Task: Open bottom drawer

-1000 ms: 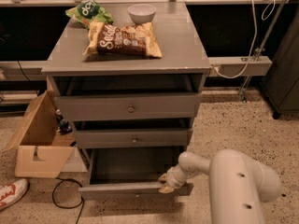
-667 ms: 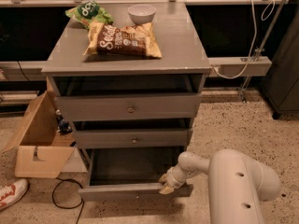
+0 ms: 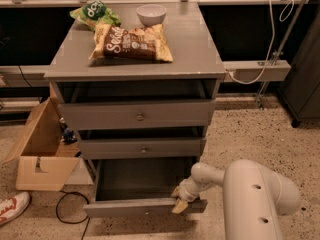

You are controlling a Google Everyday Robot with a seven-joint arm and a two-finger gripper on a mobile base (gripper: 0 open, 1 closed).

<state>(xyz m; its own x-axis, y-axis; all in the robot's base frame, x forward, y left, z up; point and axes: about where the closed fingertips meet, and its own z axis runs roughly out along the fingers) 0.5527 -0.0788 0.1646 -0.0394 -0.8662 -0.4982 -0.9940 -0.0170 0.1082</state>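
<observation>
Three grey drawers in the cabinet. The bottom drawer [image 3: 135,208] stands pulled well out, its dark interior showing. The gripper [image 3: 180,202] sits at the top edge of that drawer's front panel, near the right end, touching it — how wide it is open cannot be told. Against a second ago, panel and gripper are both slightly further out from the cabinet. Above the gripper — middle drawer [image 3: 142,148], then top drawer [image 3: 137,115]. Higher still, chip bag [image 3: 131,41] and bowl [image 3: 151,14], unmoved.
</observation>
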